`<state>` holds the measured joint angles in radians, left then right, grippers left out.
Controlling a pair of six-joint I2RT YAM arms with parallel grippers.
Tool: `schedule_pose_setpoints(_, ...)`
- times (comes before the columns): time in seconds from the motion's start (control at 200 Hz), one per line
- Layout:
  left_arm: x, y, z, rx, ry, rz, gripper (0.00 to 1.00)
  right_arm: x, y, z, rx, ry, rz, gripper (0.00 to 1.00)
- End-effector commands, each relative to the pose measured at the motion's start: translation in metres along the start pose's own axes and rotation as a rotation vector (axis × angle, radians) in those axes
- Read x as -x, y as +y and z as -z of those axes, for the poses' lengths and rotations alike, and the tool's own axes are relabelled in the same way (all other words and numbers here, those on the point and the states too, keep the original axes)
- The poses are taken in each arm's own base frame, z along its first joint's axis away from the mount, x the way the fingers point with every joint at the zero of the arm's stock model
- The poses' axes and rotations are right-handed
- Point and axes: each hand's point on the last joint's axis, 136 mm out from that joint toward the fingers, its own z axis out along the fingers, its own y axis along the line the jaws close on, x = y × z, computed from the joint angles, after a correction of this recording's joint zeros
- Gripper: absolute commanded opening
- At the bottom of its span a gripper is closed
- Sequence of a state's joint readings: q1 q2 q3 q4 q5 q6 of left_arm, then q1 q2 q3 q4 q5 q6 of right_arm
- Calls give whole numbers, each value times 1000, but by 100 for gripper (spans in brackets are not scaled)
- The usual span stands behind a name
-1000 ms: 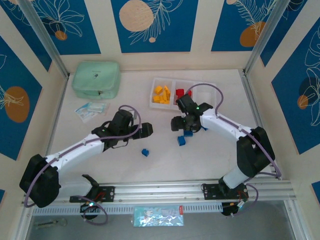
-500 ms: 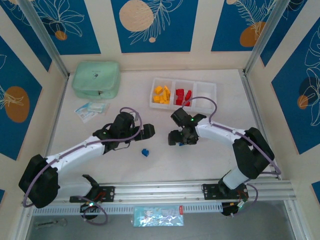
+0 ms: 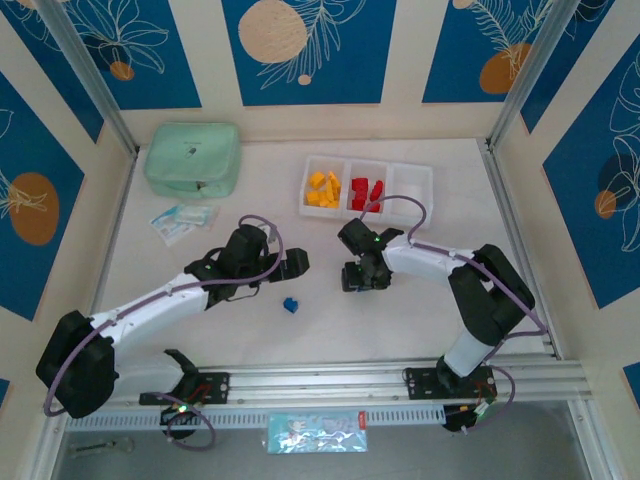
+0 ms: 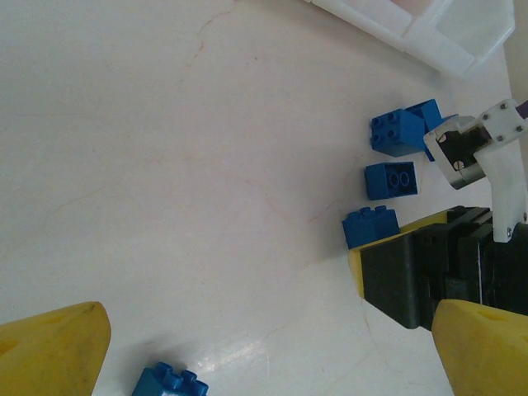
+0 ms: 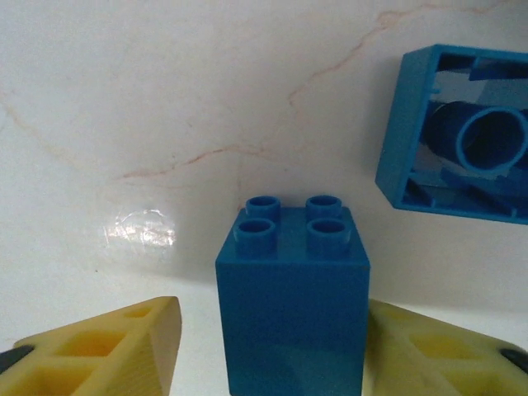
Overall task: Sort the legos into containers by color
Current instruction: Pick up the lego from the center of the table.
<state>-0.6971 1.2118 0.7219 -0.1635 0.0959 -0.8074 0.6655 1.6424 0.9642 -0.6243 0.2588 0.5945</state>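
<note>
From above, we see the white tray [image 3: 413,170] at the far side of the table [image 3: 330,340]. It has yellow bricks [image 3: 322,188] in its left compartment and red bricks [image 3: 366,192] in the middle one. The left claw [image 3: 296,262] hangs near a lone blue brick [image 3: 290,305] on the table. The right claw [image 3: 358,279] is low over the table in front of the tray. From here we cannot tell how wide either claw stands. A green pouch [image 3: 192,158] lies far left, with a small packet [image 3: 181,220] near it.

Through the left wrist camera, the left claw [image 4: 268,351] is spread wide over bare table, its yellow fingertips [image 4: 54,351] in the lower corners. The lone blue brick [image 4: 169,382] sits at the bottom edge. Farther off, four blue bricks [image 4: 390,179] lie close together beside the right claw [image 4: 421,276].

Through the right wrist camera, the right claw [image 5: 272,346] stands open around an upright blue brick [image 5: 291,280], studs up. One of its yellow fingers [image 5: 445,355] is right against the brick, and the other leaves a gap. A tipped blue brick [image 5: 454,136] lies apart, hollow side toward us.
</note>
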Motion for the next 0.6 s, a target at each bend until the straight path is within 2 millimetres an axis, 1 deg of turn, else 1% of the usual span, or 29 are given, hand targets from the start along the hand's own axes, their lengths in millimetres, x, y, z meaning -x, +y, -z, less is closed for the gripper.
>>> schedule_pose_setpoints(0.0,0,-2,3,-5,-18,-3,100,10,-1,0,-12,-19,5,50)
schedule_pose_setpoints(0.17,2,-3,4,-8,-22,-3,100,13,0,2,-10,-25,19,37)
schedule_pose_setpoints(0.285,3,-4,6,-7,-25,-7,100,13,5,8,22,-31,29,32)
schedule_pose_setpoints(0.365,6,-7,9,-11,-33,-7,100,17,8,18,41,-49,33,31)
schedule_pose_setpoints(0.455,13,-14,12,-30,-54,-13,100,26,8,34,75,-84,18,31)
schedule_pose_setpoints(0.595,23,-22,15,-30,-71,-43,100,47,-2,59,135,-143,-48,31)
